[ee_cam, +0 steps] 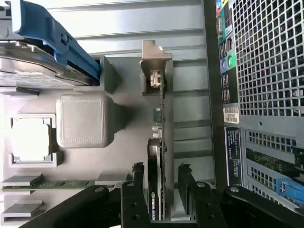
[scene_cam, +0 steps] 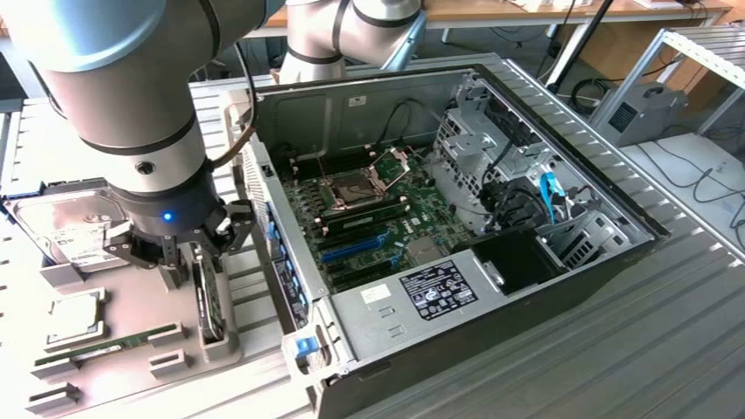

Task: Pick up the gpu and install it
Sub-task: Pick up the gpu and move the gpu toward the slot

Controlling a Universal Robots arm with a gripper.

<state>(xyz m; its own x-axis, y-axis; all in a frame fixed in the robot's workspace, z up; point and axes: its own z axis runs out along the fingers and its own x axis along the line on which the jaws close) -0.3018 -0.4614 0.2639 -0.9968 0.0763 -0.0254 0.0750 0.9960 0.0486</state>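
Observation:
The gpu (scene_cam: 211, 307) stands on its edge in a slot of the grey holder tray (scene_cam: 140, 367), just beside the open computer case (scene_cam: 349, 113). From the wrist view I look down its thin top edge, the gpu (ee_cam: 160, 137) ending in a silver bracket (ee_cam: 155, 59). My gripper (scene_cam: 195, 262) hangs right over the card's near end. In the wrist view the gripper (ee_cam: 161, 192) is open, one black finger on each side of the card, and a gap shows between the card and one of the fingers (ee_cam: 188, 190).
On the tray lie a silver hard drive (scene_cam: 72, 234), a processor chip (scene_cam: 76, 317) and a green memory stick (scene_cam: 111, 343). The motherboard (scene_cam: 372, 218) with blue slots (scene_cam: 349, 249) lies inside the case. The case's perforated rear wall (ee_cam: 270, 61) runs close beside the card.

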